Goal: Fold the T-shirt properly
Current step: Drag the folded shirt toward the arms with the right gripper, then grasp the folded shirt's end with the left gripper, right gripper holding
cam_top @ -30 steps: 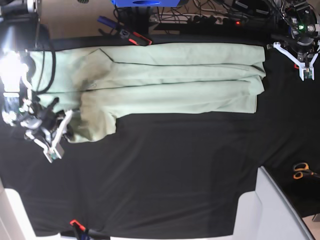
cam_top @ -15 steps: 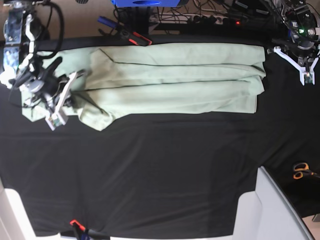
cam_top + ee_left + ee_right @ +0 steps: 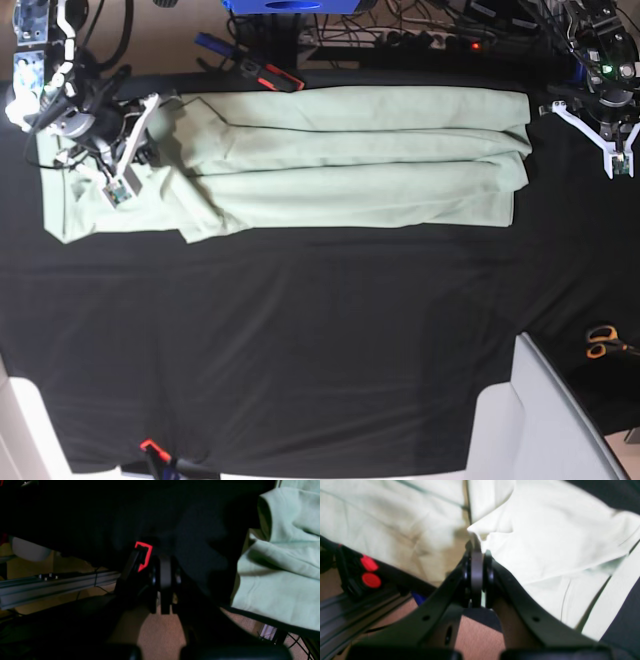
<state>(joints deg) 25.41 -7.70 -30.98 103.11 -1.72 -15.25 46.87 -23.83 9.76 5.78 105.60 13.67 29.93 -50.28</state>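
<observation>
So the pale mint-green cotton T-shirt [image 3: 330, 150] is already folded lengthwise into a long narrow band, lying along the far edge of the black cloth-covered surface [image 3: 320, 340]; the sides look tucked in, with layered folds stacked at the hem end. The collar-and-sleeve end on the base view's left is the messy bit; one flap sits laid out flat toward the near side and it isn't squared up. I'd say it's roughly halfway; the crosswise folds into a compact packet are not yet done.

Right claw [image 3: 477, 555] sits low over that messy end, arm angled down across the cloth; its jaws are pressed together, and the wrist view shows a peak of fabric right at the tips, so it looks like it's pinching the shirt, though the blur makes that hard to swear to.

Left claw [image 3: 163, 580] is parked off the hem end, above the surface edge, jaws closed on nothing; shirt just beside it, not touching.
</observation>
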